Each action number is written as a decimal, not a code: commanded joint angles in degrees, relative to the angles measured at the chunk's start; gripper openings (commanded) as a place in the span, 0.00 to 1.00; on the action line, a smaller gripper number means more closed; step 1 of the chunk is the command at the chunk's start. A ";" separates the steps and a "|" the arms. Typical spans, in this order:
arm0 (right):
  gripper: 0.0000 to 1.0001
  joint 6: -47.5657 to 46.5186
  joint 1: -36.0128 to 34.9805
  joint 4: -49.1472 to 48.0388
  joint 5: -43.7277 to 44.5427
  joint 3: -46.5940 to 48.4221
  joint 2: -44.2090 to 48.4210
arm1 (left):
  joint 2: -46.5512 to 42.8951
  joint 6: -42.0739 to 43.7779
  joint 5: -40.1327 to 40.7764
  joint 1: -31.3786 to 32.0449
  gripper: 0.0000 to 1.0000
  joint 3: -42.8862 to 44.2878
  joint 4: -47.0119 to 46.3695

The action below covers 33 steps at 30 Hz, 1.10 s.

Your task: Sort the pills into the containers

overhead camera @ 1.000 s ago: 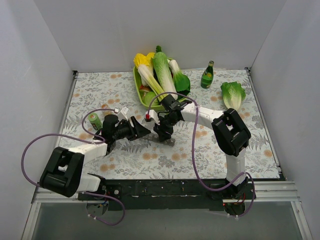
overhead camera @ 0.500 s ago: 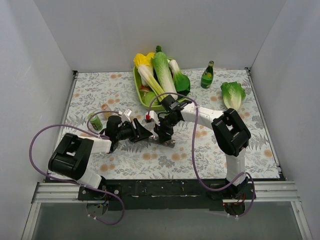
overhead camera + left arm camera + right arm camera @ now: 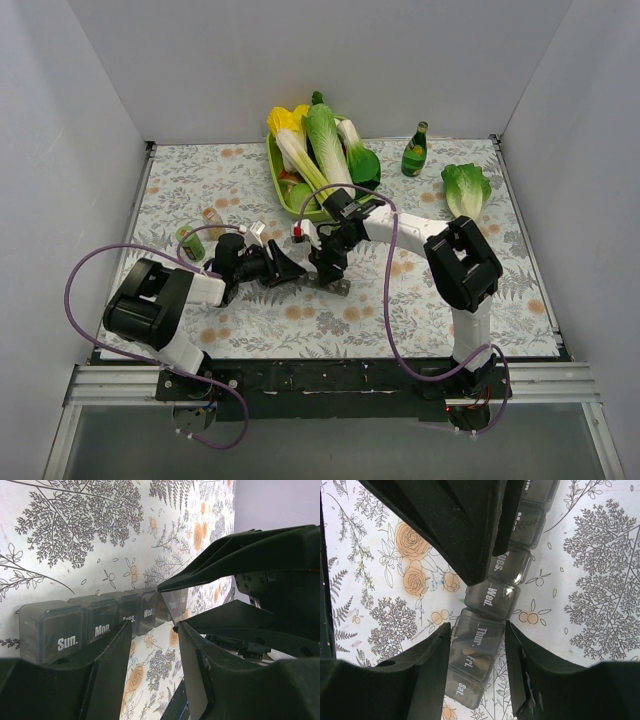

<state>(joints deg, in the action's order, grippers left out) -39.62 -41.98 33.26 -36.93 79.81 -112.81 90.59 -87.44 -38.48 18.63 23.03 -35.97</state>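
The containers (image 3: 338,287) are a strip of smoky grey day-labelled boxes lying on the flowered cloth. The left wrist view shows its Sun. to Wed. end (image 3: 55,632). The right wrist view shows Wed. to Sat. (image 3: 492,597), with brownish pills in the Fri. box (image 3: 479,662). My right gripper (image 3: 328,275) points down, with its jaws against both sides of the strip at Thur. (image 3: 478,627). My left gripper (image 3: 293,270) is partly closed, its tips just in front of the Tues. and Wed. boxes. The right gripper's fingers (image 3: 240,555) are close ahead of it.
A small green can (image 3: 188,243) and a small jar (image 3: 212,222) stand behind the left arm. A green tray of vegetables (image 3: 275,165) is at the back, with a green bottle (image 3: 414,152) and a lettuce (image 3: 466,188) at back right. A small red and white part sits on my right arm.
My left arm has come down a little toward the strip. The right gripper has stayed over the strip.
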 commanded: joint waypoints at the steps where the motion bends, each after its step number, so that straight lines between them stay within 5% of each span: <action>1: 0.38 1.29 2.07 0.58 -3.94 2.28 1.55 | 1.26 1.92 3.58 0.00 0.43 0.62 5.55; 15: 0.40 4.11 5.32 0.32 -6.23 3.59 -0.91 | 3.29 2.10 2.98 -0.09 0.42 3.25 8.55; 33: 0.39 4.99 7.79 4.98 -14.75 7.46 -6.28 | -17.99 17.48 4.82 -0.35 0.66 7.82 25.77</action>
<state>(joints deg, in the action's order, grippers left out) -34.63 -34.13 36.42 -48.14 84.97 -118.93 74.32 -75.02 -35.07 18.50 28.67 -14.00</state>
